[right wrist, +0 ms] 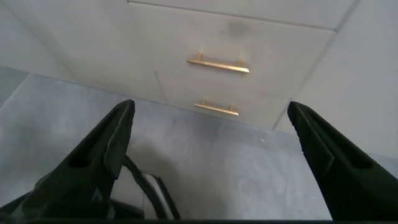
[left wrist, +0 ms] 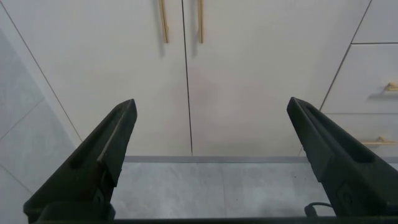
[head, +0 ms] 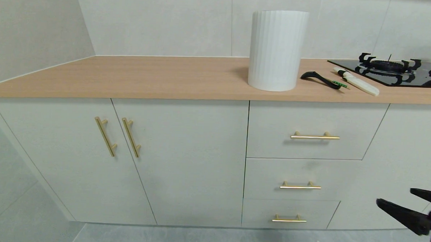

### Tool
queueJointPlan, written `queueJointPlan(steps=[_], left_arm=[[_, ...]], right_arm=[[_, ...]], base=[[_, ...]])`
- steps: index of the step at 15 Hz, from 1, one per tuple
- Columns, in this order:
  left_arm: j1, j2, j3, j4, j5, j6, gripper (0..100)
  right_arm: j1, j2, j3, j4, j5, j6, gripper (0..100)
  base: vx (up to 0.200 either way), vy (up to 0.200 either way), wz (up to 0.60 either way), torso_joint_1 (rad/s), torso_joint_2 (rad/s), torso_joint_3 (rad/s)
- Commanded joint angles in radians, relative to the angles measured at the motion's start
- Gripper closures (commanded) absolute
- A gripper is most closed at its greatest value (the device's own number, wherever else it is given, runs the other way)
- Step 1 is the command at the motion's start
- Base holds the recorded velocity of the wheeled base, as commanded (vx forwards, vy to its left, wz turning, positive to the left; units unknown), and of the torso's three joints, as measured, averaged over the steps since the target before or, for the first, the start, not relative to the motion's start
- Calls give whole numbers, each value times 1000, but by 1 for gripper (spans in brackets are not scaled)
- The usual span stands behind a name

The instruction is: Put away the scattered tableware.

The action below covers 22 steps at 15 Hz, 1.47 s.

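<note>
Left tool [left wrist: 211,109] and right tool [head: 395,196] both gape wide. Black scoop [head: 320,78] and white knife [head: 358,85] lie upper right on the desk [head: 131,75]. The green item [head: 340,84] between them is unclear.

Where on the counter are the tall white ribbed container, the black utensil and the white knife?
tall white ribbed container [head: 277,51], head view, middle of its ribbed side.
black utensil [head: 321,79], head view, middle of its curved body.
white knife [head: 363,86], head view, on its wider pale part.
</note>
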Motion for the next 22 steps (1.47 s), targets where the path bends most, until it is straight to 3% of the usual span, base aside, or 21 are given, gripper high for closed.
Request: queueJointPlan(steps=[1,4,7,8,14,17,22], left_arm=[[0,0,0,0,0,0,0],[0,0,0,0,0,0,0],[0,0,0,0,0,0,0],[2,0,0,0,0,0,0],[0,1,0,0,0,0,0],[0,0,0,0,0,0,0],[0,0,0,0,0,0,0]], right_arm=[[32,326,-74,-143,38,-4,0],[36,498,-141,-148,39,-4,0],[38,619,-145,-245,39,-4,0],[75,684,-149,-291,24,-6,0],[105,938,-221,-469,-157,-56,0],[102,1012,-240,-492,-162,-33,0],[102,1141,-247,-671,-244,50,0]], base=[[0,0,0,0,0,0],[0,0,0,0,0,0],[0,0,0,0,0,0],[0,0,0,0,0,0],[0,0,0,0,0,0],[0,0,0,0,0,0],[0,0,0,0,0,0]])
